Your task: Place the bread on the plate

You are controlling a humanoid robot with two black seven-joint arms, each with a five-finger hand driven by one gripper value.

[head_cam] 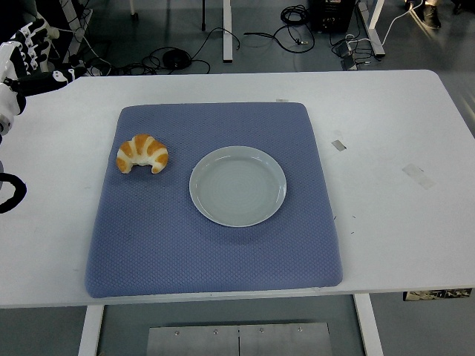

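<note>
The bread (142, 153), a small croissant with pale stripes across its golden crust, lies on the left part of a blue quilted mat (215, 245), its curved ends pointing toward the near side. Nothing is touching it. Just to its right, with a strip of mat showing between them, sits a round pale grey plate (237, 185), close to the middle of the mat and holding nothing at all; its shallow well shows bare.

The mat covers much of the white table (386, 148), on whose right side a few small bits of tape are stuck. At the far left edge the robot's left hand (26, 55) hangs over the table's back corner, well apart from the croissant; only part of it shows, and I cannot tell how its fingers are set or whether they hold anything. Beyond the table's far edge, black cables (215, 44) lie across the grey floor among white table legs.
</note>
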